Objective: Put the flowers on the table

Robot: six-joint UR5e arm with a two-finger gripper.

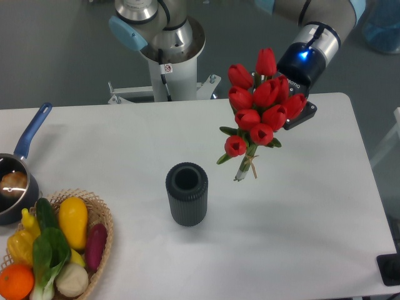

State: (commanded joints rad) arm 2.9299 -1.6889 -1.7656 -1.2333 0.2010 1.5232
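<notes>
Table [125, 134]: large white top with rounded corners; bears all the items below except the flowers.

Wicker basket [100, 215]: front left corner, holding produce. Near it at the left edge, a dark saucepan [9, 190] with a blue handle.

Vase [186, 194]: dark, ribbed, upright, mouth vacant; stands near centre, left of and below the flowers.

Flowers [259, 112]: red tulips, green stems tied with twine. They appear held aloft over the right half of the table, heads toward the gripper [294, 115], stem ends pointing down and left toward the vase. Judged light, soft and easily bruised; the tied stems are the firmest place to hold.

Gripper: behind the blooms at upper right. The fingers are hidden by the tulip heads, so their spread and where they grip cannot be told.
</notes>
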